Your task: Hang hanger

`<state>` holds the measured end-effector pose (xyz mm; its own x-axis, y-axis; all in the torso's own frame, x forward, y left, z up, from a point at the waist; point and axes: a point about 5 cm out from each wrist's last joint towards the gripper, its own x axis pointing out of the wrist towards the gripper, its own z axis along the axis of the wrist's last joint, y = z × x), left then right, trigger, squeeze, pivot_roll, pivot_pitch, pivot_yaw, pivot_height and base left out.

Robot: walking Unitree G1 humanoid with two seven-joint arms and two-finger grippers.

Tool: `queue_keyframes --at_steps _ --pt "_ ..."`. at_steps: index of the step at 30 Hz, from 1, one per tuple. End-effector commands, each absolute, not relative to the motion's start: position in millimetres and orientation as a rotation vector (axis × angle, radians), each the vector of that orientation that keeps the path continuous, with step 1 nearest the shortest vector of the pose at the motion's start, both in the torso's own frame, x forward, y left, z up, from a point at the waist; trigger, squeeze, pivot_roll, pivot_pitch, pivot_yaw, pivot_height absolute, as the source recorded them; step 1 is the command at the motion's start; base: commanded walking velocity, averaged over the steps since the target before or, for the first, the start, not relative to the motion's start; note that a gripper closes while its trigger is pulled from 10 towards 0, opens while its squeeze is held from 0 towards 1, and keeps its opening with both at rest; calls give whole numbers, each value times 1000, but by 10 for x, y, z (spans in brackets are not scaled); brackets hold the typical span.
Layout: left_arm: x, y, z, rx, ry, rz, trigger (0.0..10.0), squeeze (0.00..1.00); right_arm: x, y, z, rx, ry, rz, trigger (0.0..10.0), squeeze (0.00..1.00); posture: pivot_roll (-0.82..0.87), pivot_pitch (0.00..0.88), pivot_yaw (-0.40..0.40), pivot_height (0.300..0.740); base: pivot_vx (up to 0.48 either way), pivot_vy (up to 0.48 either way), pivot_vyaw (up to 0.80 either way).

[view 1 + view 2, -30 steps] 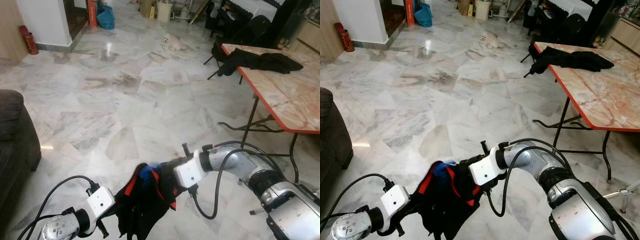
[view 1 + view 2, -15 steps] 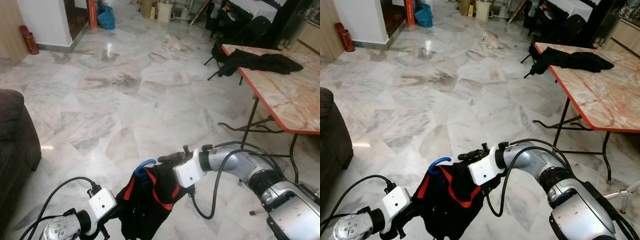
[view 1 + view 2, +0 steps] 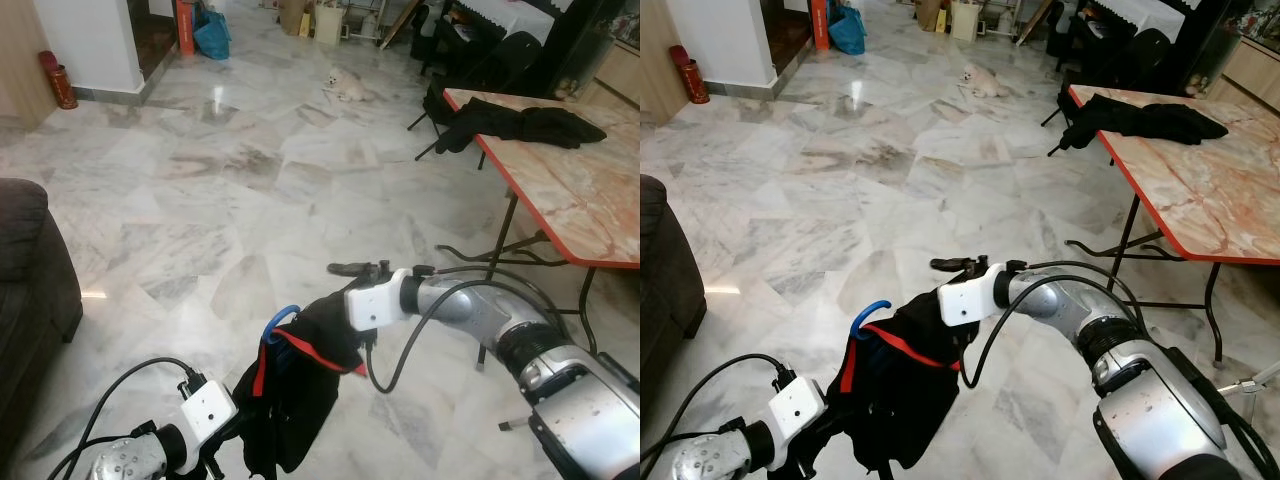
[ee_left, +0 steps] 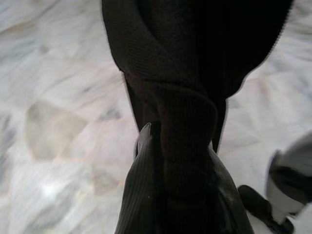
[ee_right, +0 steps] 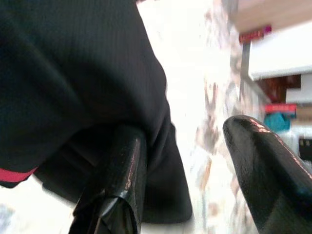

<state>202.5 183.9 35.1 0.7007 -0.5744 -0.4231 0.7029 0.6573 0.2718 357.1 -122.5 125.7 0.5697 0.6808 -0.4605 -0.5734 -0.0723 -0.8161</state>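
Observation:
A black garment [image 3: 295,400] with red trim hangs on a blue hanger whose hook [image 3: 283,318] pokes out at its top left. The garment's top hangs from under my right wrist, and the right gripper [image 3: 352,268] reaches forward above it. In the right wrist view the right gripper [image 5: 185,126] stands open, with the garment [image 5: 73,87] lying against one finger [image 5: 122,165]. My left gripper [image 4: 170,141] is low at the front left and is pinched shut on a fold of the garment [image 4: 195,58]. The cloth hides most of its fingers.
A folding table [image 3: 600,215] with an orange edge stands at the right, with dark clothing [image 3: 520,122] heaped on its far end. A dark sofa [image 3: 30,270] is at the left. A small white dog [image 3: 345,82] lies on the marble floor far ahead, near a blue bag [image 3: 212,35].
My right arm has risen and stretched forward, and the top of the garment has gone up with it. The blue hook has come out of the cloth. The left arm has sunk slightly.

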Motion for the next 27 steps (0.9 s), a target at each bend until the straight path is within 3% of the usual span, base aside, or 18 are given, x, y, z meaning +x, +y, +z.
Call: queue_keyframes --at_steps 1,6,13,15,16,17,18,20,22,27 --pt "2053 1872 371 455 287 -679 0 0 3571 -1326 1197 -1310 -53 1019 10000 0 19 22 -157 740 0 0 0" --pt "2188 2006 455 380 206 -368 0 0 3584 -1484 1031 -1200 80 862 10000 0 29 30 -159 740 0 0 0" --pt "2258 2033 509 338 138 -193 0 0 3642 -1641 982 -929 182 608 10000 0 25 28 -156 740 0 0 0" --pt "2302 2045 537 294 108 -110 9333 0 3653 -1717 948 -669 226 456 10000 0 24 26 -154 740 0 0 0" --pt "2302 2045 537 294 108 -110 9333 0 3653 -1717 948 -669 226 456 10000 0 24 26 -154 740 0 0 0" --pt "2325 2048 549 269 95 -70 10000 0 3643 -1755 913 -534 244 379 10000 0 23 26 -153 740 0 0 0" --pt "2346 2038 547 244 93 -49 10000 0 3619 -1802 854 -398 266 291 10000 0 28 28 -146 740 0 0 0" --pt "2346 2038 547 244 93 -49 10000 0 3619 -1802 854 -398 266 291 10000 0 28 28 -146 740 0 0 0" --pt "2381 2002 515 203 98 -15 10000 0 3506 -1847 665 -226 311 189 10000 0 28 27 -144 740 0 0 0" --pt "2399 2003 445 166 117 43 10000 0 3337 -1921 455 -99 327 54 10000 0 27 26 -142 740 0 0 0"
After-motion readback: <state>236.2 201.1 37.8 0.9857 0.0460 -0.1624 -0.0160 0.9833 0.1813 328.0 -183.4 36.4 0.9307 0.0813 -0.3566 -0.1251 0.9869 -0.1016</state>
